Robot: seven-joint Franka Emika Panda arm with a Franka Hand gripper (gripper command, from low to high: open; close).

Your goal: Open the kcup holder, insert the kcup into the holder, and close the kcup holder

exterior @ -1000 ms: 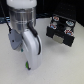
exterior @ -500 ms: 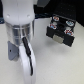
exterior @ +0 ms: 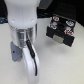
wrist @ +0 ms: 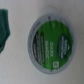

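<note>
The arm (exterior: 24, 30) is showing glossy white rounded shells, a ribbed silver-grey collar, and a black cable running down it.

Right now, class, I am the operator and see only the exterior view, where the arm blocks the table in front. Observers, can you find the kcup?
Observer: Yes. The wrist view shows the kcup, round, with its green printed lid facing the camera.
Operator: Is anything near it?
Observer: A dark green object shows at the picture's edge, apart from the kcup. I cannot tell what it is.
Operator: Are any fingers on the kcup?
Observer: None show in the wrist view.
</note>
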